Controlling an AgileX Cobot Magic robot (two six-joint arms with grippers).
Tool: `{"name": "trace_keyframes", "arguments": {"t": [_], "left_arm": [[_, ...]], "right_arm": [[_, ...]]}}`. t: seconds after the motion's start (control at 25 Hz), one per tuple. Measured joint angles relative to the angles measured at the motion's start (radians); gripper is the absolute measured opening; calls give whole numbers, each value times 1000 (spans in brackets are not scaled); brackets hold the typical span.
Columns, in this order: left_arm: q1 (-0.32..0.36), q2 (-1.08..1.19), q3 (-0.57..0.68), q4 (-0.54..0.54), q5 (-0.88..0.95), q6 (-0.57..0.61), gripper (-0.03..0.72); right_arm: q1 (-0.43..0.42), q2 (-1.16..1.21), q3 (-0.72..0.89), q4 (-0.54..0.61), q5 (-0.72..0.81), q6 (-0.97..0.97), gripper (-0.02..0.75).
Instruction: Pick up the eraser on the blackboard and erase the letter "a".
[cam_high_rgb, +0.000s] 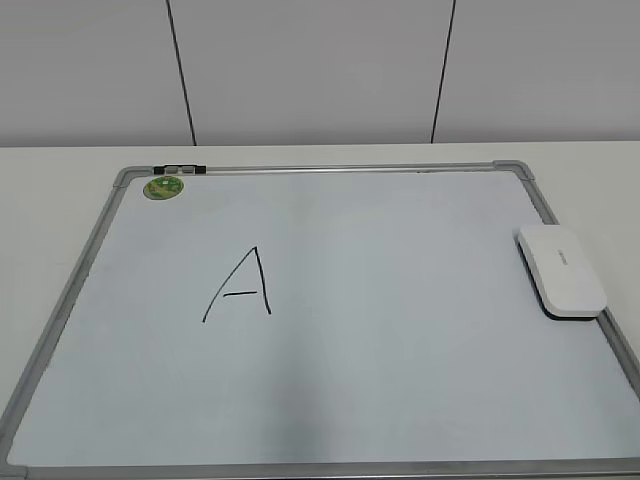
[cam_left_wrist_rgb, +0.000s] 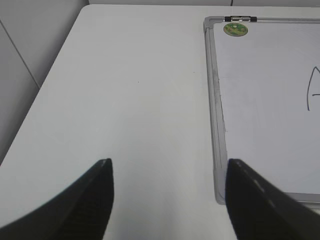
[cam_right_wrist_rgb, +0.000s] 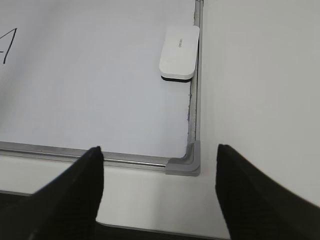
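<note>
Right gripper: your jaws spread, empty, just off board near corner.
Left gripper: spread, empty, beside board's left edge.
Eraser: against board's right rim, felt down.
Letter: only a capital "A", left of centre.

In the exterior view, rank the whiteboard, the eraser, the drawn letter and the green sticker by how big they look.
Largest to smallest in the exterior view:
1. whiteboard
2. eraser, at the right edge
3. capital "A", close to the eraser in extent, so that order is unsure
4. round green sticker, though it lies farthest from the camera
</note>
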Motion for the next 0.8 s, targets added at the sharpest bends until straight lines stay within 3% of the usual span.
{"name": "trace_keyframes", "arguments": {"t": [0.8], "left_arm": [[0,0,0,0,0,0,494]], "right_arm": [[0,0,0,0,0,0,519]]}}
